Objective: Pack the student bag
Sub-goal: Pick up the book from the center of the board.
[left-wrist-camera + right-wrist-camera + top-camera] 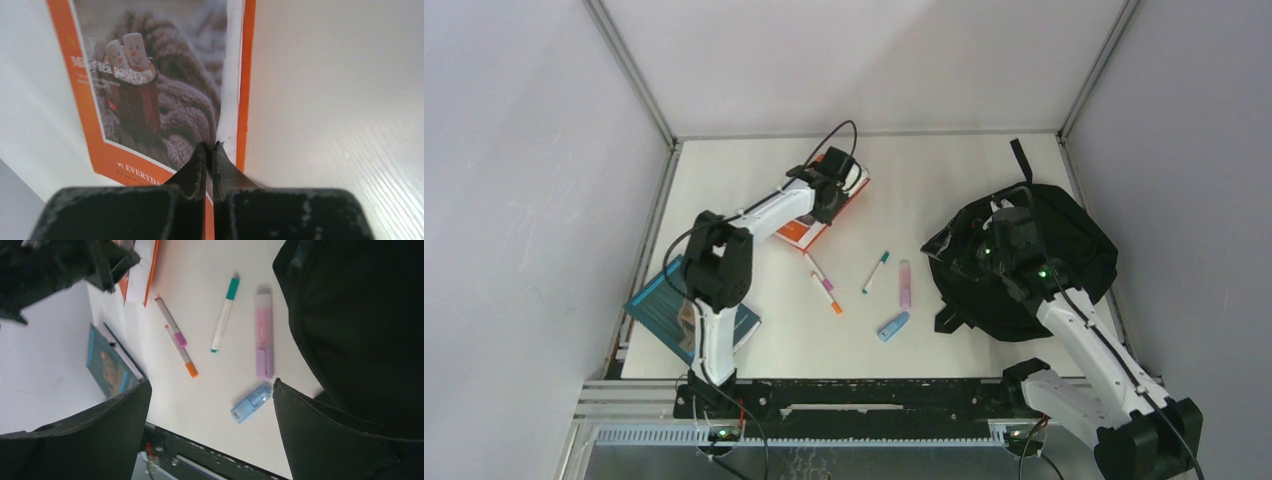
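The black student bag (pixel 1044 260) lies on the table's right side and fills the right of the right wrist view (pixel 360 330). My right gripper (pixel 996 240) hovers at the bag's left edge, wide open and empty (pixel 210 385). An orange book (pixel 809 225) with a mug photo on its cover (pixel 145 100) lies at the far middle-left. My left gripper (pixel 842 178) is pressed shut on the book's cover edge (pixel 210 146), beside the white page block.
Between the book and the bag lie a pink-capped marker (pixel 820 270), an orange-capped marker (pixel 828 296), a teal marker (pixel 875 271), a purple highlighter (pixel 905 283) and a small blue case (pixel 892 326). A teal book (pixel 659 295) lies at the near left under the left arm.
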